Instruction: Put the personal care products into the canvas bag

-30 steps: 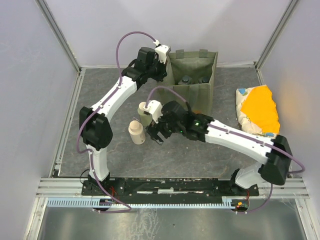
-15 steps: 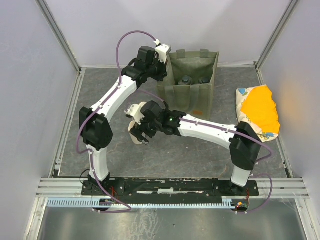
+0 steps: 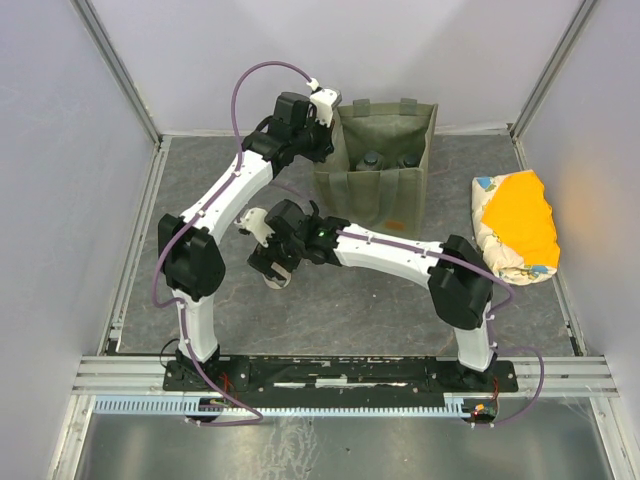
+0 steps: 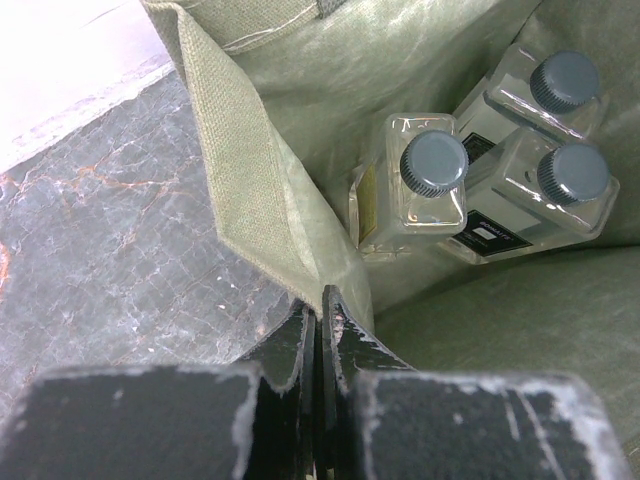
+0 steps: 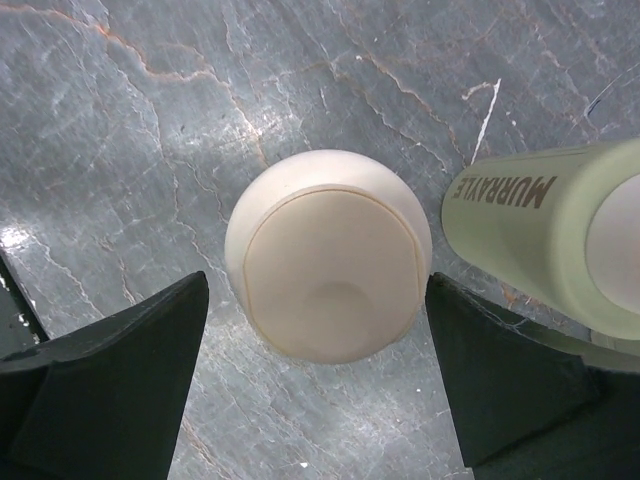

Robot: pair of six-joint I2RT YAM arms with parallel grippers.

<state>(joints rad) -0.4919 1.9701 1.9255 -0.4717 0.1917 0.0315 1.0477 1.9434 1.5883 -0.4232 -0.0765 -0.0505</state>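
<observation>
Our right gripper straddles the cream round bottle with a pale cap, which stands on the grey marbled table. The jaws are apart at nine and three o'clock. We should close squarely and spare the olive-green bottle just beside it at three. Toward two o'clock in the top view, our left gripper is clamped on the rim of the olive-green canvas bag, which holds three clear square dark-capped bottles.

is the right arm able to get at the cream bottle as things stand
Probably yes: the right gripper hangs open straight over the cream bottle, a finger each side; the olive-green bottle crowds one finger.
</observation>
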